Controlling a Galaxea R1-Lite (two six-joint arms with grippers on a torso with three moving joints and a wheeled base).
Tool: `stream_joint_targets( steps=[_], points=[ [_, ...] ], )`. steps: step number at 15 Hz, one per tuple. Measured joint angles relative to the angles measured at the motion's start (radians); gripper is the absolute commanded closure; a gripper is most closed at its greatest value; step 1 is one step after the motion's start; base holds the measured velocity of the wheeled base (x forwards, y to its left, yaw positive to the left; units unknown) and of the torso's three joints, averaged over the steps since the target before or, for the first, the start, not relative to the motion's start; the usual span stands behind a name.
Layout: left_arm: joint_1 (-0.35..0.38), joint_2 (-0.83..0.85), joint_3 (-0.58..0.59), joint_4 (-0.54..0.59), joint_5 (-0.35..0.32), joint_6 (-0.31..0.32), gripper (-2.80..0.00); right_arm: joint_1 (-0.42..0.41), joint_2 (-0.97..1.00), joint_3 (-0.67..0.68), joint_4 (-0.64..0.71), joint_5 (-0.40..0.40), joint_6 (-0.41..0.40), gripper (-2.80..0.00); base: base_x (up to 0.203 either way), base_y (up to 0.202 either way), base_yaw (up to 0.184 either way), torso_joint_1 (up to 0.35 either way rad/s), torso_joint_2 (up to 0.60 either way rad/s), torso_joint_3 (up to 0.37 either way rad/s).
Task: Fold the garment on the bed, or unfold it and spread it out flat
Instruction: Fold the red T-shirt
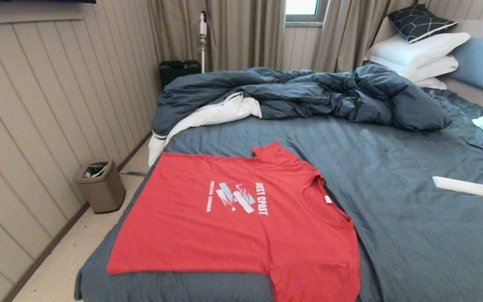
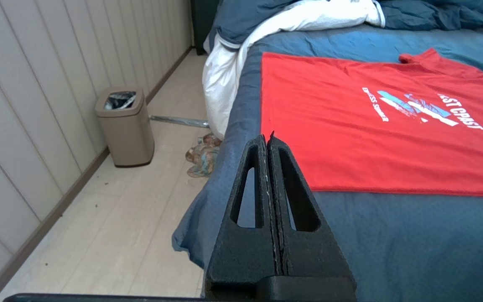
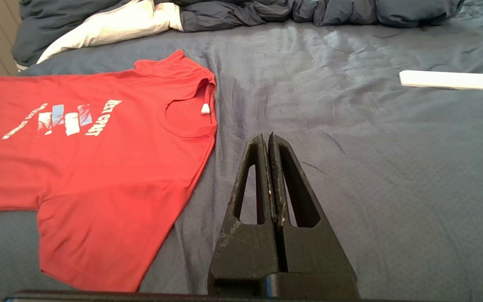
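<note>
The garment (image 1: 233, 218), a red T-shirt with a white and light-blue chest print, lies spread flat and face up on the bed (image 1: 413, 235), near its left front corner, collar toward the right. Neither arm shows in the head view. In the left wrist view my left gripper (image 2: 267, 137) hangs shut and empty above the bed's left edge, just short of the garment (image 2: 371, 138) at its hem side. In the right wrist view my right gripper (image 3: 265, 136) is shut and empty over bare sheet, to the right of the garment (image 3: 99, 167) and its collar.
A rumpled dark blue duvet (image 1: 300, 94) with white lining lies across the far half of the bed. White pillows (image 1: 417, 54) stack at the far right. A flat white object (image 1: 464, 187) rests on the sheet at right. A tan bin (image 1: 101, 184) stands on the floor by the left wall.
</note>
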Motion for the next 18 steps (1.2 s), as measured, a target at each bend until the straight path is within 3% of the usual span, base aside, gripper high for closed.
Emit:
stream_joint_targets(
  steps=[3,8,11,15,18],
  points=[
    [0.000,0.000,0.000,0.001,-0.001,0.004,0.00,0.000,0.000,0.000,-0.005,0.001,-0.005,0.00,0.000,0.000,0.000,0.000,0.00,0.000],
    [0.000,0.000,0.000,0.031,-0.004,0.039,0.00,0.001,0.000,-0.001,0.097,0.027,-0.037,0.00,0.000,0.000,0.000,0.000,0.00,0.000],
    [0.000,0.001,0.000,0.053,-0.031,-0.042,0.00,0.005,0.055,-0.029,0.130,0.048,-0.038,0.00,0.000,0.000,0.000,0.000,0.00,0.000],
    [-0.001,0.145,-0.087,0.050,-0.036,-0.103,0.00,0.031,0.324,-0.248,0.129,0.062,-0.002,0.00,0.000,0.000,0.000,0.000,0.00,0.000],
    [-0.002,0.430,-0.298,0.078,-0.043,-0.115,0.00,0.053,0.586,-0.478,0.136,0.066,0.040,0.00,0.000,0.000,0.000,0.000,0.00,0.000]
  ],
)
